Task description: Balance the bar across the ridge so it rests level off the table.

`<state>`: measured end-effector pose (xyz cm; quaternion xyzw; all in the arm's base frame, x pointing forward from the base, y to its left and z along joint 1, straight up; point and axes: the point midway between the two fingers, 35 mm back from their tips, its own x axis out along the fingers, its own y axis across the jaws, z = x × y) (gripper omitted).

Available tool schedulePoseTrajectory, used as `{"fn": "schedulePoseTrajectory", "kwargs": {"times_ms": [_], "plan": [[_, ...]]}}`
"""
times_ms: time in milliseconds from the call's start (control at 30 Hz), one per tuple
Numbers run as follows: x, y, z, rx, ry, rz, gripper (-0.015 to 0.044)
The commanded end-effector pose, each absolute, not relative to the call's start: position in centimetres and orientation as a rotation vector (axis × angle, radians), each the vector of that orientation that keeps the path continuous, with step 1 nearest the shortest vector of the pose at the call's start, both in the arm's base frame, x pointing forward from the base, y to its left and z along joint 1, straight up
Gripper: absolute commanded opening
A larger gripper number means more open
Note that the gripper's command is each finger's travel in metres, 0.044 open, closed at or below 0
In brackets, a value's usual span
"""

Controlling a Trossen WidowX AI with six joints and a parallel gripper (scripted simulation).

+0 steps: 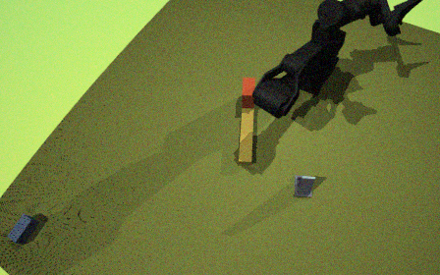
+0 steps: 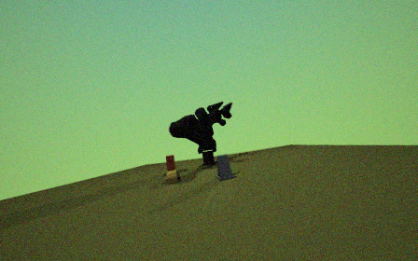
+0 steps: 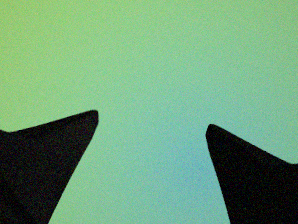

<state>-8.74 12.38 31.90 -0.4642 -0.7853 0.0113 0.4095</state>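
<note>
The bar lies on the table, with a yellow length and a taller red block at its far end. The grey ridge stands apart from the bar, to its right, with nothing on it. My gripper is open and empty. It is raised high, pointing up and away from the bar and ridge. The wrist view shows only background between the fingers. Part of the gripper is cut off by the top edge in the top view.
A small blue-grey block lies at the far left of the top view, near the edge of the table. The arm's dark elbow hangs above the table beside the bar's red end.
</note>
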Motion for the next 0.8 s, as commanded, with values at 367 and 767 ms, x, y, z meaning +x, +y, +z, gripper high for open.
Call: {"fn": "schedulePoseTrajectory", "kwargs": {"times_ms": [367,767], "plan": [[-9.0,14.1,32.4,-1.446,-2.026,-0.282,0.0315],[-8.8,16.6,32.7,-1.761,-2.050,-0.635,0.0315]]}}
